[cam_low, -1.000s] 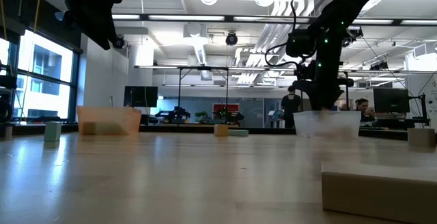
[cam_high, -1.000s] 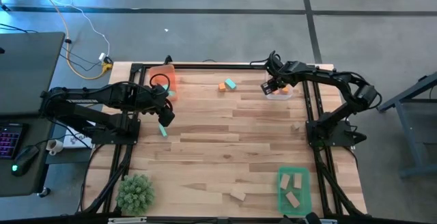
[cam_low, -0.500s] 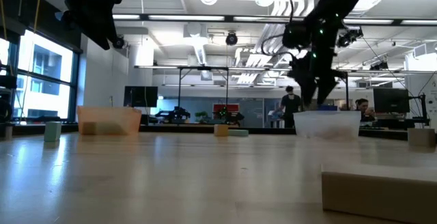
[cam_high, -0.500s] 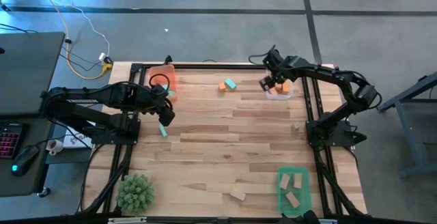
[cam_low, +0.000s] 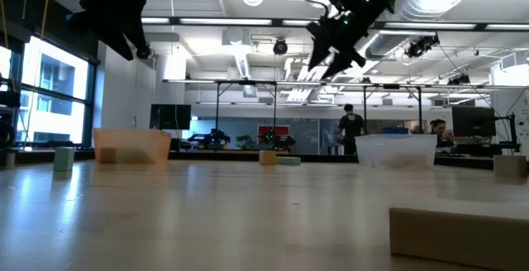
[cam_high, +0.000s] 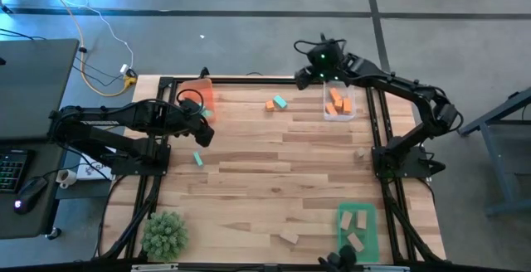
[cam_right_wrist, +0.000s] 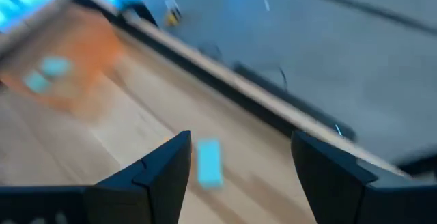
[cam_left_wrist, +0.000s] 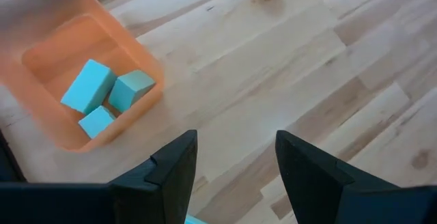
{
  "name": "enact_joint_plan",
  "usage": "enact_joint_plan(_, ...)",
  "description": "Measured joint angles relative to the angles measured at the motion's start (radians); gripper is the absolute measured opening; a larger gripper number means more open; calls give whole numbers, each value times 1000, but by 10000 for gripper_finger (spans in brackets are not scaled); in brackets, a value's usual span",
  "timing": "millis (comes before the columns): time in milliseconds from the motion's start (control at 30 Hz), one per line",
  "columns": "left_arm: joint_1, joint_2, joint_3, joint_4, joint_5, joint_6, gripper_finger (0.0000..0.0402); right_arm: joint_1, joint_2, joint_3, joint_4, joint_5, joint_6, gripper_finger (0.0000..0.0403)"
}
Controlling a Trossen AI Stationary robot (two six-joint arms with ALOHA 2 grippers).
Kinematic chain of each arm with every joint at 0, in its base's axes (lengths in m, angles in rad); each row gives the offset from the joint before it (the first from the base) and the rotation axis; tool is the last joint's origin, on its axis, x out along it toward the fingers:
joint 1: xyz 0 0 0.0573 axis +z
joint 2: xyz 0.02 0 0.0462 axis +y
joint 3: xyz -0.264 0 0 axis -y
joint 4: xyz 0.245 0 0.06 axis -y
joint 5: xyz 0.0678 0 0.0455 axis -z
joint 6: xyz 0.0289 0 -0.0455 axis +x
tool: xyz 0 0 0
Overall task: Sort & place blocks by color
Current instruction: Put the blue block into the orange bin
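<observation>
My left gripper (cam_high: 204,134) (cam_left_wrist: 235,139) is open and empty. It hovers near the orange tray (cam_high: 199,98) (cam_left_wrist: 65,60), which holds three teal blocks (cam_left_wrist: 109,95). One teal block (cam_high: 197,158) lies flat on the table just on the near side of it. My right gripper (cam_high: 305,70) (cam_right_wrist: 239,142) is open and empty, raised high over the table's far edge, left of the clear tray (cam_high: 338,104) that holds orange blocks (cam_high: 335,102). An orange block (cam_high: 270,104) and a teal block (cam_high: 280,102) (cam_right_wrist: 208,161) lie side by side near the far edge.
The green tray (cam_high: 358,230) near the near right corner holds tan blocks. One tan block (cam_high: 289,237) (cam_low: 459,231) lies left of that tray, and a small one (cam_high: 360,153) sits by the right arm's base. A spiky plant (cam_high: 163,233) stands at the near left corner.
My right gripper has risen from just over the clear tray and swung toward the table's far edge and left, tipping to look across the table. The orange blocks in the clear tray now show uncovered.
</observation>
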Motion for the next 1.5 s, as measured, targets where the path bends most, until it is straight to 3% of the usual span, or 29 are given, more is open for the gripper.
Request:
enact_joint_plan(167, 45, 0, 0, 0, -25, -95, 186, 25, 0, 0, 235, -2, -29, 239)
enact_joint_plan(333, 114, 0, 0, 0, -23, -84, 186, 48, 19, 75, 315, -25, -116, 239)
enact_joint_plan(467, 163, 0, 0, 0, -16, -69, 186, 55, 93, 197, 228, -33, -168, 239)
enact_joint_plan(633, 212, 0, 0, 0, -8, -69, 186, 53, 206, 350, -36, -34, -184, 239)
enact_joint_plan(867, 265, 0, 0, 0, 54, -69, 186, 51, 342, 437, -273, -37, -122, 239)
enact_joint_plan(1500, 280, 0, 0, 0, 68, -65, 186, 55, 547, 438, -314, -77, -116, 239)
